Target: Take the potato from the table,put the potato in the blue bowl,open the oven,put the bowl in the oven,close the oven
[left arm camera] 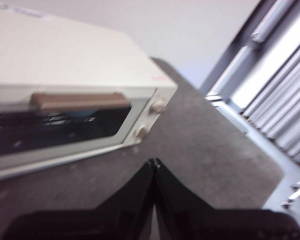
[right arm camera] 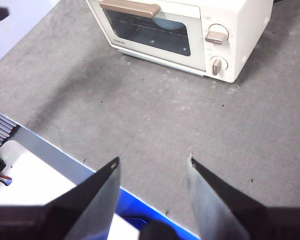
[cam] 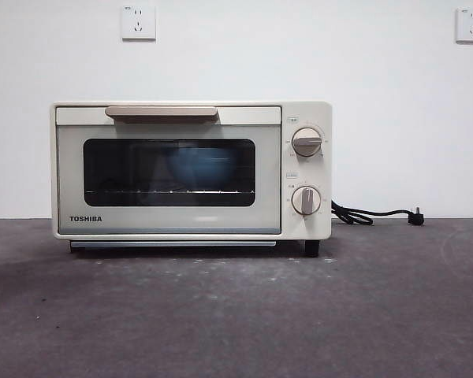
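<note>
White wall with two white wall sockets (cam: pixel 138 22) backed the dark grey mottled table (cam: pixel 236 315). The cream-white Toshiba countertop oven (cam: pixel 191 169) stood on it, door closed, beige bar handle (cam: pixel 162 113) along the top edge of the door and two grey knobs (cam: pixel 307 142) stacked on the control panel. Through the dark glass window (cam: pixel 169 172) the round blue bowl (cam: pixel 201 165) was dimly visible on the wire rack inside. The potato could not be made out behind the glass. A black power cord (cam: pixel 363 213) lay on the table beside the oven, plug unattached. Left gripper (left arm camera: pixel 154 162) was clenched, jaws pressed together and empty, above the table near the oven's front. Right gripper (right arm camera: pixel 152 167) was partly open, holding nothing, well back from the oven over the table's near edge.
</note>
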{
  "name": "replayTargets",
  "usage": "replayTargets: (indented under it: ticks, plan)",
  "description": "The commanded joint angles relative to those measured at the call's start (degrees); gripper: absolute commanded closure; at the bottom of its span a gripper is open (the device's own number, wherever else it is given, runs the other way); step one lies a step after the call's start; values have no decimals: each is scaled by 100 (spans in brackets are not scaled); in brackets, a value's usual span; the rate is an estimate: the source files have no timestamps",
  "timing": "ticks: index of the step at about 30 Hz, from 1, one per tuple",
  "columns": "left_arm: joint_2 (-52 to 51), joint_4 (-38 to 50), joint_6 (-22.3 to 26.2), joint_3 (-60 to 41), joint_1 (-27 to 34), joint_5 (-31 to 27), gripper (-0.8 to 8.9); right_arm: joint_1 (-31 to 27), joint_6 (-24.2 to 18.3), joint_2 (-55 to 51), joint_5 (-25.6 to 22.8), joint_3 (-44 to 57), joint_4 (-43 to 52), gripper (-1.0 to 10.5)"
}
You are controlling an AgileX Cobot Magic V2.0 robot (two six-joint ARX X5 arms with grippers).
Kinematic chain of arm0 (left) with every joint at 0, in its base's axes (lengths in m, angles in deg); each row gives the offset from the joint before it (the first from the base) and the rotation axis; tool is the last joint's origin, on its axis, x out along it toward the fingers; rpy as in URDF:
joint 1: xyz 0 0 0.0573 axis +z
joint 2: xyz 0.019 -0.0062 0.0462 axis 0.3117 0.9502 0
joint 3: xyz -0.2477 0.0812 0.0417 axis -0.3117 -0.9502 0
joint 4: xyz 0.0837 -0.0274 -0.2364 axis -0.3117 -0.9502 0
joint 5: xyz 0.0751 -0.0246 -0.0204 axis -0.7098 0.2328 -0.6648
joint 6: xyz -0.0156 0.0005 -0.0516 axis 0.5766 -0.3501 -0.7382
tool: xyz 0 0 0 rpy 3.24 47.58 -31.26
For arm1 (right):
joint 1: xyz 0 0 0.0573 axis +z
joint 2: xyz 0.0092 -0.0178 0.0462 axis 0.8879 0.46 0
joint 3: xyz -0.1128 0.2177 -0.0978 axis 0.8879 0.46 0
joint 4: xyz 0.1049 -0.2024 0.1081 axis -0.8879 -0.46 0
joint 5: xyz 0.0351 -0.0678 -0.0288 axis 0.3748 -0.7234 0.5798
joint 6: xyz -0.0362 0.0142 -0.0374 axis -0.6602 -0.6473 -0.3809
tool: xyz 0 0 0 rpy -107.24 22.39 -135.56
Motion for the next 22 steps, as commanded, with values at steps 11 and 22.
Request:
replayTargets:
  ticks: [11, 22]
  plan:
    - [-1054, -3222, 1408, 1176, -92, -1582, 821, 13, -356, 428, 758, 0, 109, 730]
    - [-1051, -3259, 1392, 1220, -92, -1565, 818, 13, -472, 605, 748, 0, 74, 958]
